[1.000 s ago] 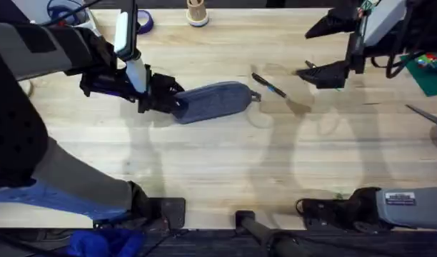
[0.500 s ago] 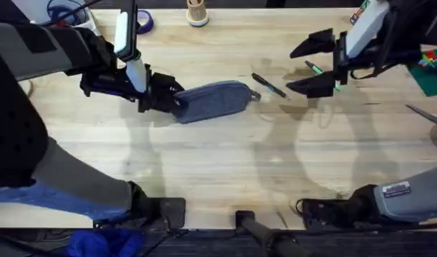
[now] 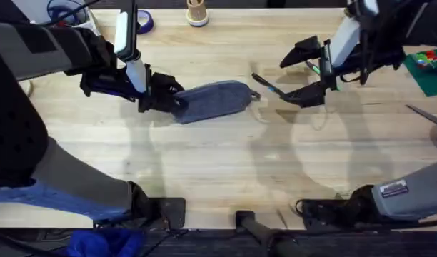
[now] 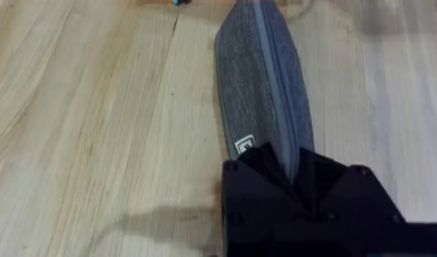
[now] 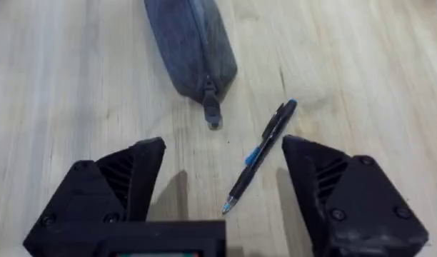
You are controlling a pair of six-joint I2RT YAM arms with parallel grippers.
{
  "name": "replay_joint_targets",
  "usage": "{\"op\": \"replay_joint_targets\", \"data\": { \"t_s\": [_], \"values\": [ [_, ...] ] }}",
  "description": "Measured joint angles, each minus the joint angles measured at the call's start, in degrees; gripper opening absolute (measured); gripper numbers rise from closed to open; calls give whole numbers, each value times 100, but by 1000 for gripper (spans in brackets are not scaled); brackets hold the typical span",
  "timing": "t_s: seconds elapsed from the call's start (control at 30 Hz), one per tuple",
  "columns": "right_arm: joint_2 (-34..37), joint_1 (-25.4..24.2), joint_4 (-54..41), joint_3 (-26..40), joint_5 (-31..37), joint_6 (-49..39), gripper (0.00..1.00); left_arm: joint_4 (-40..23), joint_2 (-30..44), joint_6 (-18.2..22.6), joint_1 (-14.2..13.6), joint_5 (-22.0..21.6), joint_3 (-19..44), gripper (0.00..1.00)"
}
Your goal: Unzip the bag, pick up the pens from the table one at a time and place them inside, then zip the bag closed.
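jaws spread wide on the right gripper (image 5: 222, 189), hovering over the dark pen (image 5: 260, 155) on the worktop (image 3: 218, 164), just beside the bag's (image 3: 213, 101) zipper pull. left gripper (image 3: 163, 94) jaws clamp the bag's far end.

A large light wooden butcher-block tabletop (image 3: 218, 164) with long plank grain runs across the scene, evenly lit, with soft grey shadows on the boards. At its far edge stands a small pale cylindrical holder (image 3: 197, 12), beside a purple ring, possibly a roll of tape (image 3: 145, 21). A green board with coloured blocks (image 3: 427, 66) lies at the right edge. Crumpled blue cloth (image 3: 108, 243) sits below the near edge.
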Motion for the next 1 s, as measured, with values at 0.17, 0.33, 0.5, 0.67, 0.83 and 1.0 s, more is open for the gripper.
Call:
{"op": "replay_joint_targets", "data": {
  "t_s": [0.17, 0.33, 0.5, 0.67, 0.83, 1.0],
  "values": [
    [0, 103, 1, 0, 296, -16, 996, 0, 0, 0, 0, 1, 0, 41],
    [0, 119, 9, 0, 383, -16, 996, 2, 0, 0, 0, 2, 0, 41],
    [0, 234, 24, 0, 396, -17, 996, 2, 0, 0, 0, 1, 0, 41],
    [-2, 353, 40, 0, 399, -16, 996, 2, -2, 0, 0, 2, 0, 41],
    [7, 388, 134, 0, 412, -18, 996, 2, 0, 0, 0, 2, 0, 41],
    [196, 502, 233, 11, 412, -18, 996, 2, 0, 0, 0, 2, 0, 41]
  ]
}}
